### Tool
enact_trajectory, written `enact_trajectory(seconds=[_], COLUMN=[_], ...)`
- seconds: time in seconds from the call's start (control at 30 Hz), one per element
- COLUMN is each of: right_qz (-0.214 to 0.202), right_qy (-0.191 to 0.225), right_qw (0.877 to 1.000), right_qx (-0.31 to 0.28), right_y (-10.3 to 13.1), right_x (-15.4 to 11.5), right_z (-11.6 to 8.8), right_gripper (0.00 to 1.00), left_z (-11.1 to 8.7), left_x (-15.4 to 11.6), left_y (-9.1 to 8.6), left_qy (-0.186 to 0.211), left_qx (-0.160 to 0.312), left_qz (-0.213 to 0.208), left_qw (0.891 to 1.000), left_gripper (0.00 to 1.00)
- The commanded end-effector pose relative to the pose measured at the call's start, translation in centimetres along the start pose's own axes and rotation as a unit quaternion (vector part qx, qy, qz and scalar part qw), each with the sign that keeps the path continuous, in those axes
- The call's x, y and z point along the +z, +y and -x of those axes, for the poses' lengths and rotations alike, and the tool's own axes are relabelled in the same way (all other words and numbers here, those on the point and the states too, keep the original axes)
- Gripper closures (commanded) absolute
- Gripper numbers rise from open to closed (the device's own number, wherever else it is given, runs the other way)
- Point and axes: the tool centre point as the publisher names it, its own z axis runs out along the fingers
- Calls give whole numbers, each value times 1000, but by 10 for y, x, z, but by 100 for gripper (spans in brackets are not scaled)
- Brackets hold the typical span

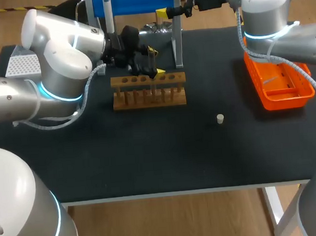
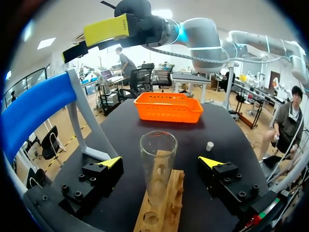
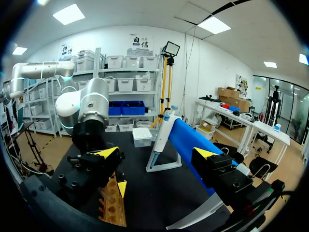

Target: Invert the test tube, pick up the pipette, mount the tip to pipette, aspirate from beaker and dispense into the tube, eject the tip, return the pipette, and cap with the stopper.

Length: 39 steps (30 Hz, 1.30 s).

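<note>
**Left hand open around tube in rack; right hand open by pipette stand**

Left hand point(image 2: 160, 162): released. Its yellow-tipped fingers point(image 2: 111, 162) are spread either side of the clear glass test tube point(image 2: 157, 164), and neither touches it. The tube stands in the light wooden rack with a row of holes point(image 2: 166, 208). Its long axis is vertical, open rim up, lower end in a hole. It is the one tube in the rack.

On the black bench point(image 1: 149, 151), ahead of the rack, a small white cylindrical stopper point(image 2: 209, 145) stands on end, apart from everything. Beyond it sits the orange plastic tray point(image 2: 168, 107). The head view shows something pale lying in it, too small to name.

Right hand point(image 3: 156, 153): released, fingers wide, nothing between them. It is raised above the bench beside the stand with a thick blue crossbar point(image 3: 190, 140). The white pipette with a blue top point(image 3: 167, 120) hangs at the stand's far end, long axis near upright and slightly leaning, blue end up. A white tip box point(image 3: 142, 137) sits beyond the stand.
</note>
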Motion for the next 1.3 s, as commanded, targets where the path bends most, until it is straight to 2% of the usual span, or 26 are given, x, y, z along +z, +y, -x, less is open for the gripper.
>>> enact_trajectory(seconds=[0.03, 1.3], right_qz=[-1, -1], right_qy=[0, 0], right_qw=[1000, 1000], right_qx=[0, 0], right_y=[0, 0], right_x=[-1, -1], right_z=[0, 0], right_gripper=[0, 0], left_z=[3, 6], left_x=[1, 2], left_y=[1, 3], left_qy=[4, 16], left_qx=[2, 5], left_qz=[0, 0], left_qw=[1000, 1000], left_gripper=[0, 0])
